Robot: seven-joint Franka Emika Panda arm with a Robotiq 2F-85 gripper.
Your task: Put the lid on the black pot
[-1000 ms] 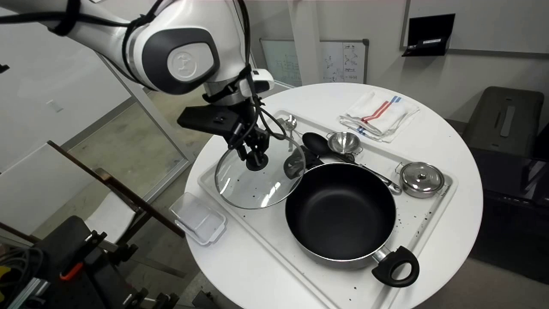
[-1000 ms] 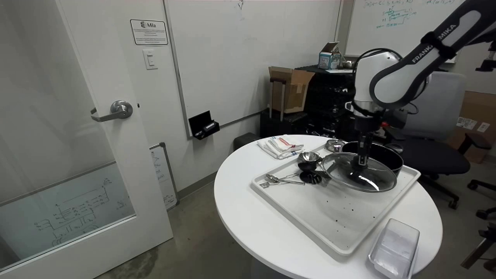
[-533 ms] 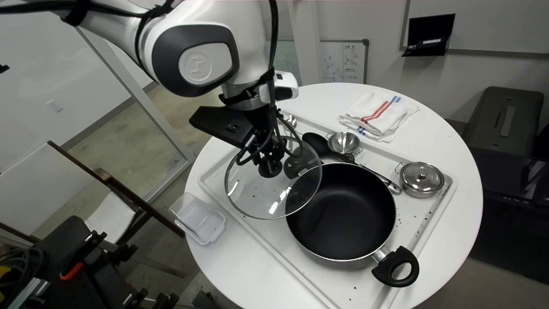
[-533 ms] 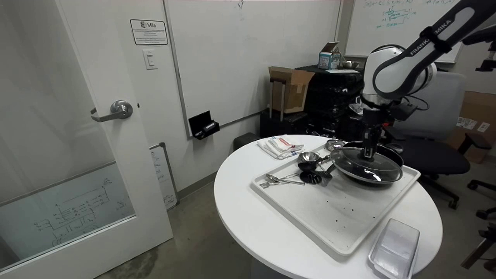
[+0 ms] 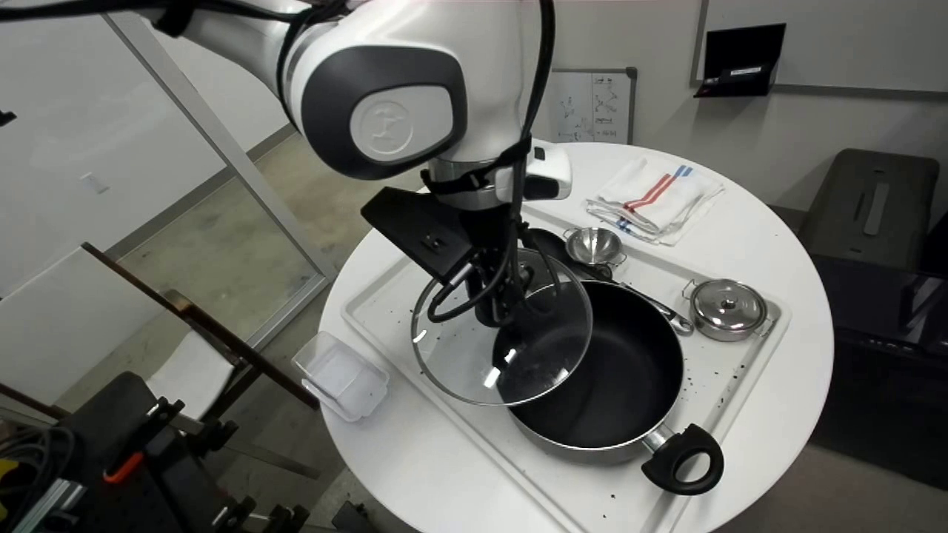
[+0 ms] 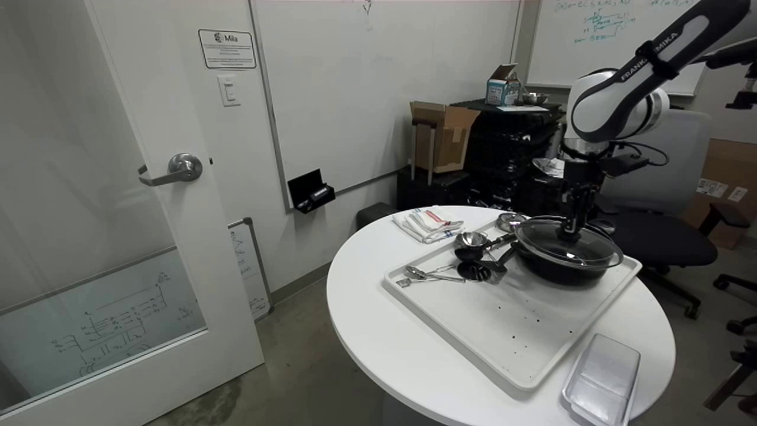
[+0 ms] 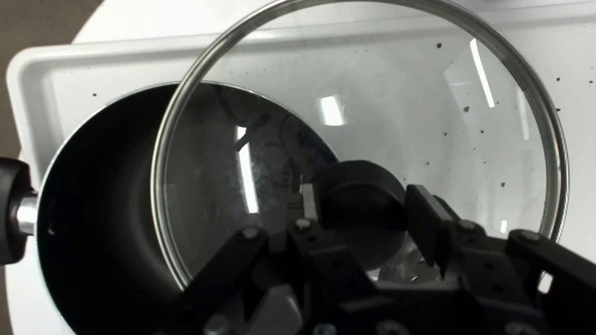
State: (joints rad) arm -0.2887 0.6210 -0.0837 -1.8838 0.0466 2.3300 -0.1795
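Clamping the knob (image 7: pixel 363 181), my pincer (image 7: pixel 363 204) holds the lid (image 7: pixel 372 125) beneath it. In an exterior view, the lid overlaps the left of the black pot (image 5: pixel 633 363).

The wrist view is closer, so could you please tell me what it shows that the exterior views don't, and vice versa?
Only the wrist view clearly shows fingers of the claw on both sides of the dark knob. Only the exterior views show the folded towel, the lidded silver pot and the white arm. All share the lid, the black pot and the white tray.
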